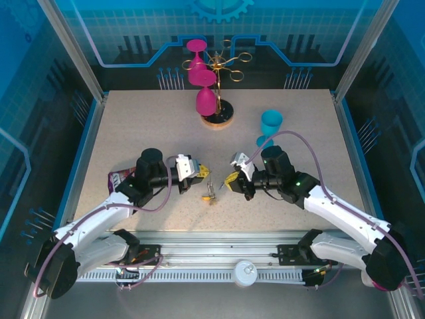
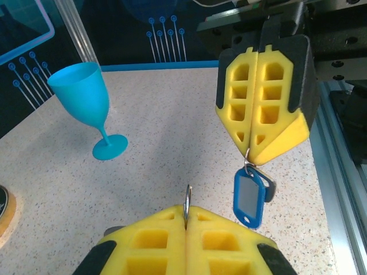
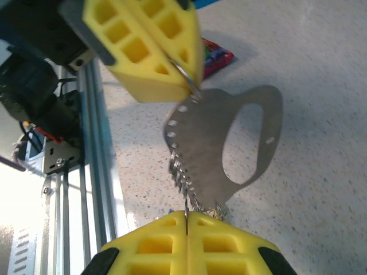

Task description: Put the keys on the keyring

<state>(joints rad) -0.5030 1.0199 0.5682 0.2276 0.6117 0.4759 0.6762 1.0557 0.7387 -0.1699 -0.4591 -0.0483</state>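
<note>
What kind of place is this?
Probably a robot test or demo booth: the left gripper pinches the keyring and the right gripper a blue-tagged key over a speckled table walled by blue circuit-patterned panels.

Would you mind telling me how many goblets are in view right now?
3. Two pink goblets hang overlapping on the gold rack at the far middle; one blue goblet stands right of it. Another pink one may be hidden behind them.

On one rack (image 1: 226, 113) hang two pink goblets (image 1: 206, 101), right of it one blue goblet (image 1: 270, 123), nearer than it one keyring (image 3: 200, 143), seemingly one blue key (image 2: 249, 197), one packet (image 1: 118, 179).
</note>
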